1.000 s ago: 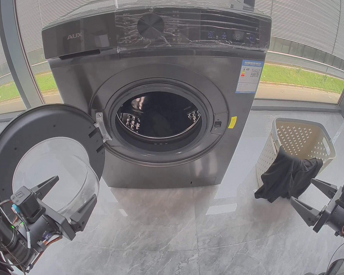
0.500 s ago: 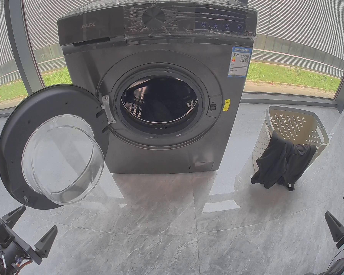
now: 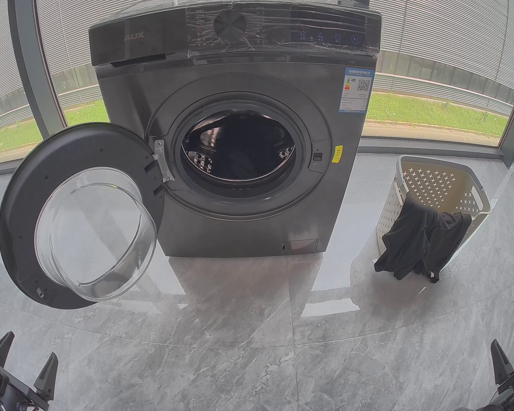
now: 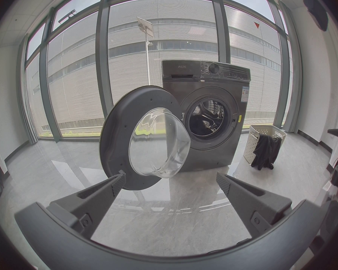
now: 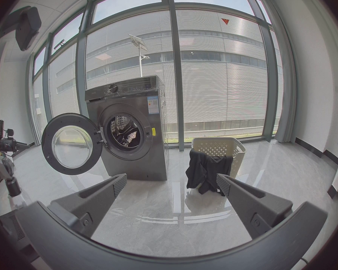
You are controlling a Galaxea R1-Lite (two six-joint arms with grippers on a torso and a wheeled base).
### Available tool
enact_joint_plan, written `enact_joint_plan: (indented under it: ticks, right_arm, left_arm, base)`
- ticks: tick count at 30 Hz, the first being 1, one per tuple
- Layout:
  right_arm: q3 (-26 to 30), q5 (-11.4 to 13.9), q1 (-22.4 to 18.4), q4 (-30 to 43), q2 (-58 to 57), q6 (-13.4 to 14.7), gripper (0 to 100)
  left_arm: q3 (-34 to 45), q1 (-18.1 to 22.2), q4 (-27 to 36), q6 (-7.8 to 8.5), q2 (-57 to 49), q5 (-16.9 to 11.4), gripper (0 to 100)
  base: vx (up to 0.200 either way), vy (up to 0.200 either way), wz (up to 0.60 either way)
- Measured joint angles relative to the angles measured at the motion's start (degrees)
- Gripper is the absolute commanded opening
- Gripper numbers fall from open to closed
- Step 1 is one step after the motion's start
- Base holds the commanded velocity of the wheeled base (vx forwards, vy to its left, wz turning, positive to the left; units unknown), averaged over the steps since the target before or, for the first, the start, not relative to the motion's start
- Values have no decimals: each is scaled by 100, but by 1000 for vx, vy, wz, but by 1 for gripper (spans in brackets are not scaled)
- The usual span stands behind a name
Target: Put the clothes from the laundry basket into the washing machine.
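a: item one, grey metal front-loading washing machine (image 3: 337,201)?
b: round glass door (image 3: 23,201) swung wide, likely to free the drum (image 3: 238,146); something dark seems to lie inside.
a: white perforated plastic laundry basket (image 3: 480,192)?
b: on the floor beside the machine; black garment (image 3: 420,244) draped over its front rim.
a: hands?
b: left hand (image 4: 170,175), right hand (image 5: 170,175): fingers apart, empty, well away from both.

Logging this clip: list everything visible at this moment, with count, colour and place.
washing machine: one, dark grey, centre, backed by windows, drum open
door: one, dark rim with clear bowl, swung open toward the robot's left
laundry basket: one, cream, right of the machine
clothes: one black bundle, draped over the basket's near rim
floor: grey marbled tile
left gripper: open, low at near left
right gripper: open, low at near right
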Motion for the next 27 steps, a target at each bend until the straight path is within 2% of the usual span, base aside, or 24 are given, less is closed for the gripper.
enact_joint_plan:
  ticks: [1, 3, 5, 12, 17, 20, 23, 27]
  right_arm:
    - [0, -57, -17, 37, -37, -9, 100]
    - [0, -206, -59, 180, -137, -35, 100]
    - [0, -243, -90, 224, -210, -63, 100]
    - [0, -239, -113, 240, -317, -93, 100]
    - [0, -236, -111, 227, -336, -90, 100]
    - [0, -234, -111, 224, -340, -90, 100]
    - [0, -234, -107, 227, -340, -90, 100]
    - [0, -234, -107, 227, -343, -95, 100]
  left_arm:
    - [0, 63, 51, 33, -68, -41, 100]
    - [0, 273, 174, 205, -286, -160, 100]
    - [0, 450, 222, 296, -432, -204, 100]
    - [0, 1084, 266, 380, -848, -373, 100]
    - [0, 1206, 297, 211, -1052, -514, 100]
    - [0, 1221, 440, 194, -1107, -619, 100]
    - [0, 1225, 491, 202, -1137, -953, 100]
    - [0, 1225, 619, 205, -1154, -1702, 100]
  base:
    - [0, 0, 0]
    - [0, 0, 0]
    - [0, 0, 0]
    - [0, 0, 0]
    - [0, 0, 0]
    - [0, 0, 0]
    - [0, 0, 0]
    - [0, 0, 0]
